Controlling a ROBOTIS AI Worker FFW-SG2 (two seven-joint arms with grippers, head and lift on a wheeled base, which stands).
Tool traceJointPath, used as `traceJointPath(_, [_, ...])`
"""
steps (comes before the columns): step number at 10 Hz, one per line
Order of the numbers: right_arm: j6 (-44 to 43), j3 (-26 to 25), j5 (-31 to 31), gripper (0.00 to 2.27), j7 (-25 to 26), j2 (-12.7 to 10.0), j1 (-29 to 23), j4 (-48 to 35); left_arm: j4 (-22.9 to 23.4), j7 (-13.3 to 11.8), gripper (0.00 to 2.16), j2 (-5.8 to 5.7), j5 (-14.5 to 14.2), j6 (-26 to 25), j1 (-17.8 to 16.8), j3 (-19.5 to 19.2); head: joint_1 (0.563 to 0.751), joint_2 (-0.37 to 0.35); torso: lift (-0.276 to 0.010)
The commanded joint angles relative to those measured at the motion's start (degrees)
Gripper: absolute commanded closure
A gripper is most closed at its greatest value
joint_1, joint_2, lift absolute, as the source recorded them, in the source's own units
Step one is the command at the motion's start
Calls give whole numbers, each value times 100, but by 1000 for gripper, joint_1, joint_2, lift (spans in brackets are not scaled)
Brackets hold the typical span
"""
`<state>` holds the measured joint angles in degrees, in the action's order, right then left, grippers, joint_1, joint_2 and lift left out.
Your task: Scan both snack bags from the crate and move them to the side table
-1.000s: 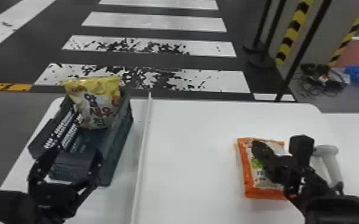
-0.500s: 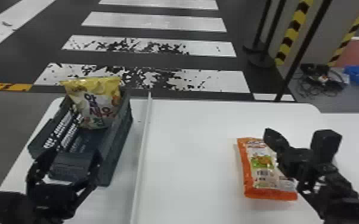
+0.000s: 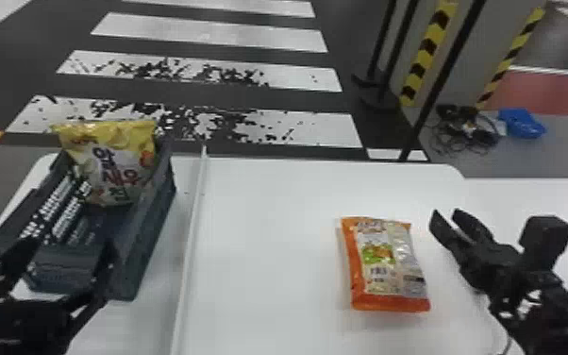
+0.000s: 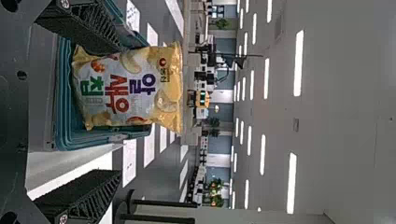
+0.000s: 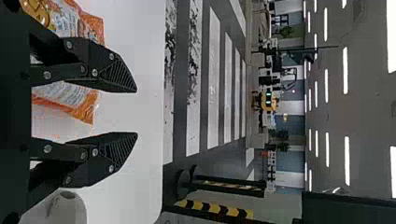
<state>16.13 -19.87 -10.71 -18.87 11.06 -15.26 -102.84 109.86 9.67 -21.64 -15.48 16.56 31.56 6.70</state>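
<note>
While the orange bag (image 3: 384, 264), lower right, is perhaps scanned, the yellow bag (image 3: 113, 165), left, needs leaving its crate (image 3: 146, 255); left gripper (image 4: 119, 110) and right gripper (image 5: 137, 112) are open, empty.

White table (image 3: 273, 203), dark crate (image 3: 145, 245), orange snack bag (image 3: 382, 264)
The crate stands at the left; a pale strip (image 3: 189, 250) runs between it and the flat-lying bag; a grey rounded object (image 5: 67, 207) sits at the right.
</note>
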Motion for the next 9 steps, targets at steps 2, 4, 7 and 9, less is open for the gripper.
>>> traceJointPath(2, [53, -324, -141, 110, -3, 194, -161, 27, -26, 0, 66, -25, -43, 0, 8, -2, 695, -196, -99])
traceJointPath(4, [106, -447, -168, 110, -20, 397, -152, 291, -17, 0, 66, -34, -43, 0, 8, -2, 695, -226, -99])
traceJointPath(7, [369, -588, -177, 113, -267, 774, 208, 1135, -61, 0, 66, -42, -61, 35, 8, -2, 695, -280, -99])
traceJointPath(9, [633, -606, -238, 113, -486, 977, 463, 1556, -140, 0, 66, -34, -70, 70, -9, -2, 695, -305, -99])
